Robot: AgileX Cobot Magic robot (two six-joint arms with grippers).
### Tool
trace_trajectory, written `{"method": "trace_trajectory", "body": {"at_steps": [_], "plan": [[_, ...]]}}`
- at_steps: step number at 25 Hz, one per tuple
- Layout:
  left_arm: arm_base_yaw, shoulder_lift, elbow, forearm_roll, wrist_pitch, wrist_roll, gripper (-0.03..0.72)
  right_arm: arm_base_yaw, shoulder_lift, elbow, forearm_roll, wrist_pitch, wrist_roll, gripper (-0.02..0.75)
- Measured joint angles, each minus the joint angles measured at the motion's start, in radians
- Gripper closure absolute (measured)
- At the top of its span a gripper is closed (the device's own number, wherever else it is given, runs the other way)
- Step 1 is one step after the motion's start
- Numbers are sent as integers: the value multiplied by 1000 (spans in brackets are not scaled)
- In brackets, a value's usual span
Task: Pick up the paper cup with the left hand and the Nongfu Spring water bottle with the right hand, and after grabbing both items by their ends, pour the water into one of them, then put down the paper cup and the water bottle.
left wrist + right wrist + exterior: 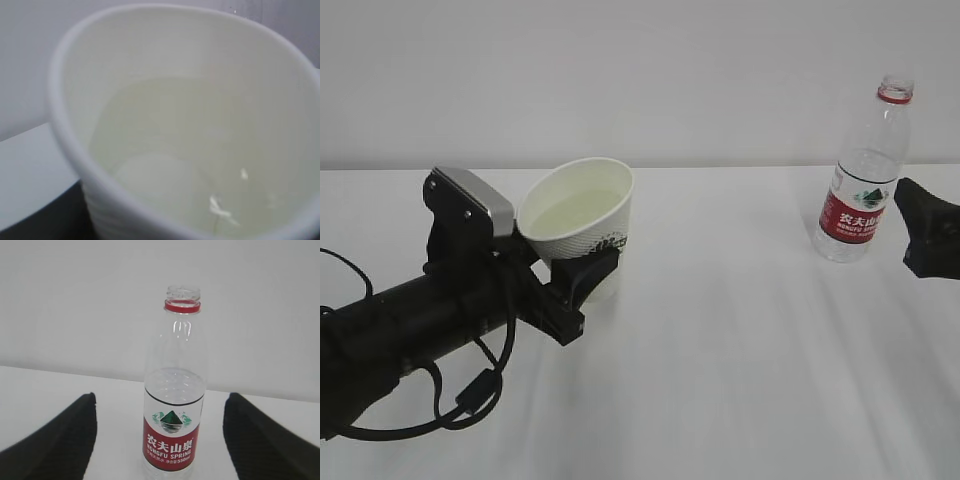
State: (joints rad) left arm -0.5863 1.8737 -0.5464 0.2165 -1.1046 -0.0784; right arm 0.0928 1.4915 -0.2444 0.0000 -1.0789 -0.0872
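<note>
While I watched the exterior feed, my left hand [582,285] had its black jaws closed around the lower part of the paper cup [578,222], holding it tilted with the mouth leaning toward the camera over the white table [740,350]. Whether the cup's base touched the table I could not tell. A pale pool of water [582,208] lay inside it, and the left wrist feed, filled almost wholly by the cup's cream interior [200,100], showed the same liquid [165,190] with small bright glints. On the far right, the Nongfu Spring water bottle [865,175] stood upright on the table, uncapped, red label facing me. My right hand [928,235] sat just beside it at the frame's edge, not touching. From the right wrist feed the bottle [175,405] stood centred between my two spread fingers [60,445], the claw [160,440] wide open and holding nothing.
</note>
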Motion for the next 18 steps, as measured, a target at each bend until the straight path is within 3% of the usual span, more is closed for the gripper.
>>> {"method": "trace_trajectory", "body": {"at_steps": [11,18], "plan": [[2,0,0,-2,2,0,244,0,10,0,-9,0,1,148],[63,0,0,-2,3,0,244,0,10,0,-9,-6,2,148]]}}
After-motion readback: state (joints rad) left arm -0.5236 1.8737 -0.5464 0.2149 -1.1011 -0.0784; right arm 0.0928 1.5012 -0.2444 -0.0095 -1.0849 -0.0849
